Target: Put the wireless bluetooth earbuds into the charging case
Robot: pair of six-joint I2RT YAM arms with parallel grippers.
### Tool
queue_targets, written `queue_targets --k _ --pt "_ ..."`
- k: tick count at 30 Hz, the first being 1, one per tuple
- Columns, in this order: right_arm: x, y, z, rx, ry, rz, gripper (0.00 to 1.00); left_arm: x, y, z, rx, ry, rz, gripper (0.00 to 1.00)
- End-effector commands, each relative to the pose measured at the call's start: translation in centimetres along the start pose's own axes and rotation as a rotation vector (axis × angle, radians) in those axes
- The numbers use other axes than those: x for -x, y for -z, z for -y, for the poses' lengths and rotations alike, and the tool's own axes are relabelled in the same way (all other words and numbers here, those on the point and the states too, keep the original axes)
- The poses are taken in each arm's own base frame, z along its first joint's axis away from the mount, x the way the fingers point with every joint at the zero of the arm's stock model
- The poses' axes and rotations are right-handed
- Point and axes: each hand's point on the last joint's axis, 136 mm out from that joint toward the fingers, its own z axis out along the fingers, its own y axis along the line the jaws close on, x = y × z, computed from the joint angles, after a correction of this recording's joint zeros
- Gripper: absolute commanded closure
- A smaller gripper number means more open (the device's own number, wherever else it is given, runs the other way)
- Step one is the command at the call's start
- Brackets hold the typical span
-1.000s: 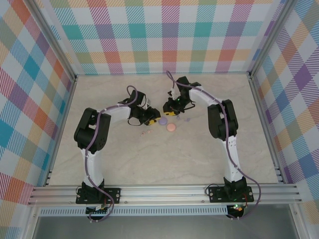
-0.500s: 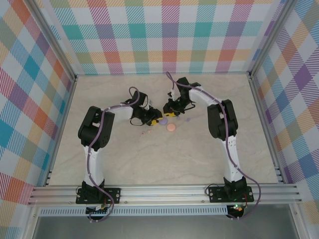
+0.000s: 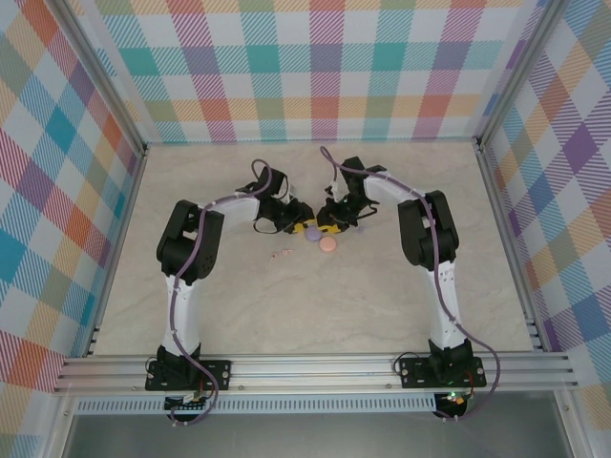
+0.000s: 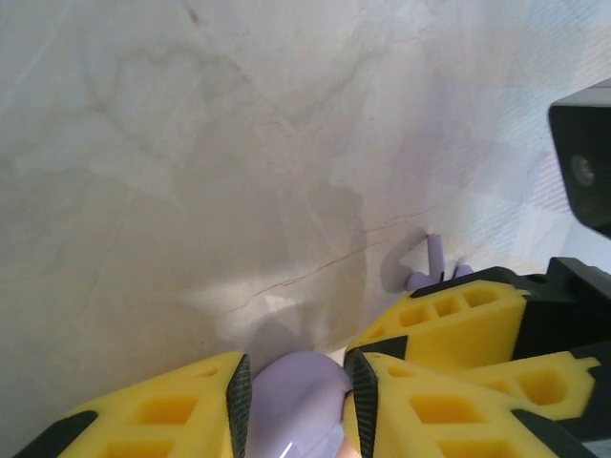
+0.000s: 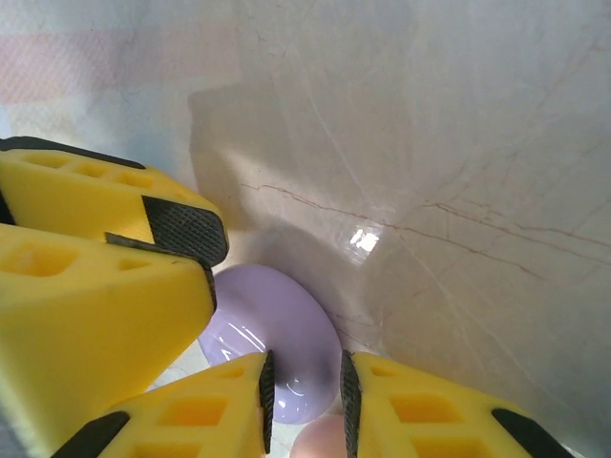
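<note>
- Left tool (image 4: pixel 293 382): part open at the purple case (image 4: pixel 291 401). Its black pads sit at the case's edge, seen from its own wrist camera.
- Right tool (image 5: pixel 305 382): also part open at the purple case, on the opposite side. The near rim of the case runs in between its pads.
- Both tools meet nose to nose over the case, towards the far middle of the table (image 3: pixel 286 315). A yellow finger of the right tool lies right beside the left tool's own.
- Purple case: round, smooth and glossy lilac, domed like a pebble, with a bright highlight near its edge. It rests on the table.
- Pink case (image 3: pixel 326 244): round, salmon pink, flat on the table just beside the purple one, on its near-right side. I cannot tell whether the two touch.
- Purple earbud (image 4: pixel 434 260): tiny and pale lilac, with a short stem poking up from a rounded base and a soft shadow to its left. It lies on the table just beyond the right tool's finger, and a second lilac tip beside it is half hidden.
- Pale pink earbuds (image 3: pixel 282 254): two specks close together on the table, to the near-left of the cases and apart from both tools. They are too small to make out their shape.
</note>
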Motion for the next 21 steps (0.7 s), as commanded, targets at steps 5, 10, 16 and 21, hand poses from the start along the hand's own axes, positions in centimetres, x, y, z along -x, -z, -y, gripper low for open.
queue_targets --k 5,10,16,21 --pt "0.1 1.6 -1.6 0.037 0.002 0.036 0.73 -1.0 1.6 -0.6 0.095 -0.039 0.001 0.61" --pt "-0.2 1.6 -1.7 0.048 -0.004 0.037 0.74 -1.9 2.6 -0.3 0.085 -0.04 0.008 0.59" --pt "-0.2 1.1 -1.4 0.05 -0.009 0.03 0.75 -2.8 3.2 -0.3 0.072 -0.027 0.008 0.54" --pt "0.0 0.8 -1.2 0.055 -0.011 0.027 0.77 -3.4 3.1 0.2 0.033 -0.016 0.008 0.53"
